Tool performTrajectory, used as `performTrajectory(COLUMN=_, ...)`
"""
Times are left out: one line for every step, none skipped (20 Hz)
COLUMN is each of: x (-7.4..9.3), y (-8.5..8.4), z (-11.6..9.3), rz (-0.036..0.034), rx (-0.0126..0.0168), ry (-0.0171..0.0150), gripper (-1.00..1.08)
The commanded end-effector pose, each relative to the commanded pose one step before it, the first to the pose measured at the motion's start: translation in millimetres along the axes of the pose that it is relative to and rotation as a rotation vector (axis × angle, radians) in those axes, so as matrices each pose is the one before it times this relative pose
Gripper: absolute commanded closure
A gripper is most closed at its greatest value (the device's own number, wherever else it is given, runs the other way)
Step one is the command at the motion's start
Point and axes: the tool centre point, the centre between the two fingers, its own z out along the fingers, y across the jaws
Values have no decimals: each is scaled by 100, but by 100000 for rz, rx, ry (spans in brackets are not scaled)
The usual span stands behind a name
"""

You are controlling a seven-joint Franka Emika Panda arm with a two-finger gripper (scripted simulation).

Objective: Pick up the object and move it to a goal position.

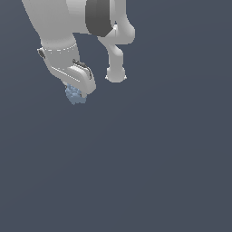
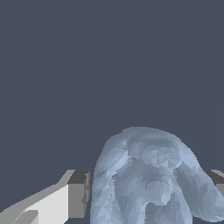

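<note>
The object (image 1: 74, 96) is a small pale blue-grey lumpy blob, seen in the exterior view's upper left just under the white hand. In the wrist view the object (image 2: 148, 175) nearly fills the space between the two fingers. My gripper (image 1: 78, 92) is open around it: one grey-tipped white finger (image 2: 76, 192) stands just off its one side, and the tip of the other finger (image 2: 217, 177) shows at its far side. The fingertips themselves are mostly hidden behind the blob in the exterior view.
A flat, plain dark blue-grey surface fills both views. The arm's white links and a dark joint band (image 1: 97, 18) hang across the top of the exterior view, with a rounded white link end (image 1: 116, 74) beside the hand.
</note>
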Motion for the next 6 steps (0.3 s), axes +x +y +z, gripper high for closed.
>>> performTrajectory(x=242, y=198, z=-437, rz=-121, rx=-61, ry=-76, gripper=108)
performTrajectory(x=48, y=23, z=-55, rz=0, rx=0, ry=0, gripper=108)
performTrajectory(x=23, y=-7, z=-5, rz=0, rx=0, ry=0, gripper=108)
performTrajectory(x=-1, y=-37, z=46, rz=0, rx=0, ry=0, gripper=108)
performTrajectory(x=-18, y=-49, z=70, rz=0, rx=0, ry=0, gripper=108)
performTrajectory(x=-8, y=-17, z=26, rz=0, rx=0, ry=0, gripper=108)
